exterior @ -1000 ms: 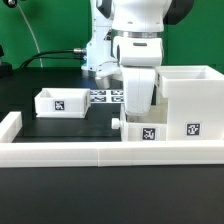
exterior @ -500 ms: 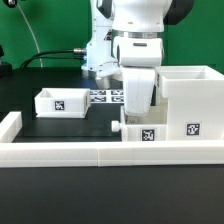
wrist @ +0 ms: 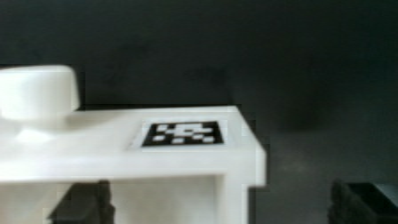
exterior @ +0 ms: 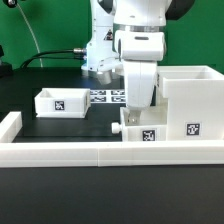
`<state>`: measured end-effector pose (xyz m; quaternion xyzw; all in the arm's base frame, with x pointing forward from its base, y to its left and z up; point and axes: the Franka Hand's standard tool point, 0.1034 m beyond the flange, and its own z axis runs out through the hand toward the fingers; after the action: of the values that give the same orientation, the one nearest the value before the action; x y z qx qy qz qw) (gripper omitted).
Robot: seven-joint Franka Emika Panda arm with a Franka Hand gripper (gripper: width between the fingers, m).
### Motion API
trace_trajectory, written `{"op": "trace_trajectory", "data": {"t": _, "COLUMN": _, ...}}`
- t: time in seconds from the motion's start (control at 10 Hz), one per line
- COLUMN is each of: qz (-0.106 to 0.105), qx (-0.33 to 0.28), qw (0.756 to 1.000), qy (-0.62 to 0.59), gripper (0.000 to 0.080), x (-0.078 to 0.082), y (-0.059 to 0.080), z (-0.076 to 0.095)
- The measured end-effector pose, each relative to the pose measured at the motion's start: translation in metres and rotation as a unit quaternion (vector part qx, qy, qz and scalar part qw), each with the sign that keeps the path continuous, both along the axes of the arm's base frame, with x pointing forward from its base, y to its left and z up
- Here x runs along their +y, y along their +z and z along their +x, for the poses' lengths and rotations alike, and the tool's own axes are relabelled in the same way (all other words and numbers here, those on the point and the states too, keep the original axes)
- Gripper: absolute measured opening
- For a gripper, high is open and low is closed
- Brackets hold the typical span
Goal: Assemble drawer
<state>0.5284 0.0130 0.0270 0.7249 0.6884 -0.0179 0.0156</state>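
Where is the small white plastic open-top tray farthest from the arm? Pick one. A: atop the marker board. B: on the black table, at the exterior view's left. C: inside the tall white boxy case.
B: that tray stands on the black table, apart from the case and marker board.

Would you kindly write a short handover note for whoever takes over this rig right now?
Gripper: open, fingers apart, low over the near tray, gripping nothing.
Near tray: on the table behind the white rail, right beside the case, its knob pointing to the exterior view's left.
Far tray: on the table at the exterior view's left, standing alone.
Case: upright at the exterior view's right.
Done: nothing joined yet; both trays are outside the case.
Left: likely grip the near tray, fit it into the case, then the far tray.
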Motion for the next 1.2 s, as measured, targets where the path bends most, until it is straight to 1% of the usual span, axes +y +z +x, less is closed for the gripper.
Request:
{"op": "trace_trajectory", "data": {"t": 0.1, "qz": -0.001, "qx": -0.001, "qw": 1.0, "qy": -0.001, "gripper": 0.0642, "x": -0.001, "y": 0.007, "z": 0.002}}
{"op": "trace_trajectory", "data": {"t": 0.2, "qz": -0.003, "qx": -0.002, "qw": 1.0, "qy": -0.002, "gripper": 0.0642, "x": -0.005, "y": 0.016, "z": 0.004}}
{"op": "trace_trajectory", "data": {"t": 0.3, "qz": -0.006, "qx": -0.001, "qw": 1.0, "qy": 0.001, "gripper": 0.0648, "x": -0.015, "y": 0.025, "z": 0.005}}
{"op": "trace_trajectory", "data": {"t": 0.4, "qz": -0.009, "qx": -0.001, "qw": 1.0, "qy": 0.003, "gripper": 0.0648, "x": -0.027, "y": 0.031, "z": 0.006}}
{"op": "trace_trajectory", "data": {"t": 0.5, "qz": -0.009, "qx": -0.001, "qw": 1.0, "qy": 0.001, "gripper": 0.0649, "x": -0.034, "y": 0.031, "z": 0.006}}
{"op": "trace_trajectory", "data": {"t": 0.7, "qz": -0.009, "qx": 0.0, "qw": 1.0, "qy": -0.001, "gripper": 0.0649, "x": -0.036, "y": 0.03, "z": 0.005}}
{"op": "trace_trajectory", "data": {"t": 0.8, "qz": -0.006, "qx": 0.001, "qw": 1.0, "qy": 0.007, "gripper": 0.0649, "x": -0.04, "y": 0.03, "z": 0.005}}
{"op": "trace_trajectory", "data": {"t": 0.9, "qz": 0.007, "qx": 0.001, "qw": 1.0, "qy": 0.017, "gripper": 0.0649, "x": -0.052, "y": 0.027, "z": 0.005}}
{"op": "trace_trajectory", "data": {"t": 1.0, "qz": 0.03, "qx": 0.005, "qw": 0.999, "qy": 0.015, "gripper": 0.0649, "x": -0.066, "y": 0.017, "z": 0.003}}
{"op": "trace_trajectory", "data": {"t": 1.2, "qz": 0.061, "qx": 0.01, "qw": 0.998, "qy": 0.026, "gripper": 0.0649, "x": -0.085, "y": 0.006, "z": -0.003}}
